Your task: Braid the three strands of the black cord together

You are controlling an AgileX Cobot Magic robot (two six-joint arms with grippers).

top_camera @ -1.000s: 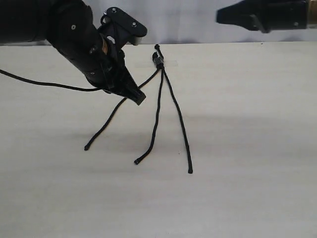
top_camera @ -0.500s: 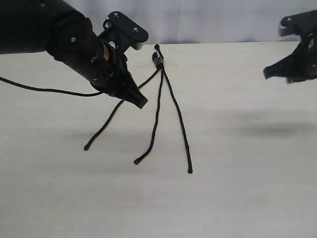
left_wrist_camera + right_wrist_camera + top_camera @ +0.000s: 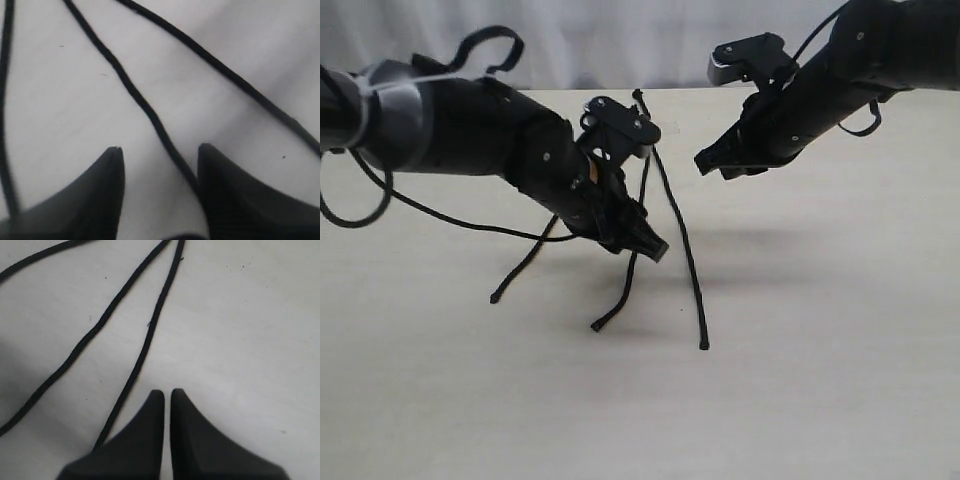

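Probably limp and light, the thin black cord's three strands point(image 3: 691, 265) fan from its knotted end point(image 3: 638, 97) over the pale worktop point(image 3: 820, 380); the left gripper point(image 3: 160, 150), jaws apart, straddles the middle strand point(image 3: 134, 92) mid-length, a sensible hold, while the right gripper point(image 3: 167, 392) has jaws closed, empty.

Bulky black arms point(image 3: 470, 130), looping black cables point(image 3: 470, 222), tapered left claw point(image 3: 160, 147) and right claw point(image 3: 167, 391)

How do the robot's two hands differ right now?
The left hand is open, its fingers spread with one strand running between them. The right hand is shut, with its fingers almost touching and nothing between them. In the exterior view the left hand sits low over the cord, while the right hand hangs beside it. Both are black with pointed fingers, and neither grips anything.
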